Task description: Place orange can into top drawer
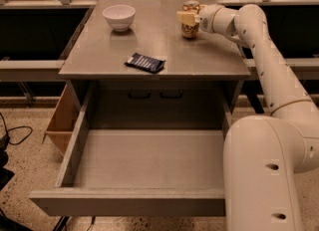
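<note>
The orange can (191, 29) stands upright at the back right of the grey countertop (99, 51). My gripper (189, 16) reaches in from the right and is shut around the can's upper half, with one cream finger (185, 18) across its front. The can still rests on the countertop. The top drawer (129, 206) is pulled fully out below the countertop, towards the camera. Its flat grey bottom holds nothing.
A white bowl (118, 16) sits at the back left of the countertop. A dark blue snack packet (145, 62) lies near its front edge. My arm's large white body (264, 175) stands by the drawer's right side. A brown box (62, 120) sits on the floor to the left.
</note>
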You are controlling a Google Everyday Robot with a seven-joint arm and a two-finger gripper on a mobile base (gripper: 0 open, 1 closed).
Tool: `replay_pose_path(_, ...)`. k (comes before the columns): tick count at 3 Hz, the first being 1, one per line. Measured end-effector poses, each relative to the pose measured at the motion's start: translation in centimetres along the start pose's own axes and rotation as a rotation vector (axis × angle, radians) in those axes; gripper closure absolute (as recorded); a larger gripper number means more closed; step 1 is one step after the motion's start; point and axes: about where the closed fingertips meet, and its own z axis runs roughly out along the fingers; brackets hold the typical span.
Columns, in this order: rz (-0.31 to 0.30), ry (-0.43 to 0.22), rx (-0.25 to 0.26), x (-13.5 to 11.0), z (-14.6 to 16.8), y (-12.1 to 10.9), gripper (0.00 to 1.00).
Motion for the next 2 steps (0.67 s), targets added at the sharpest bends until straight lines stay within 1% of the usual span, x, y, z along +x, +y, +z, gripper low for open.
replay_pose_path(1,-0.069,0.008,-0.019,-2.8,-2.1,0.9,1.00)
replay_pose_path(2,-0.149,-0.055,0.003,-10.1,-8.9,2.4,1.00)
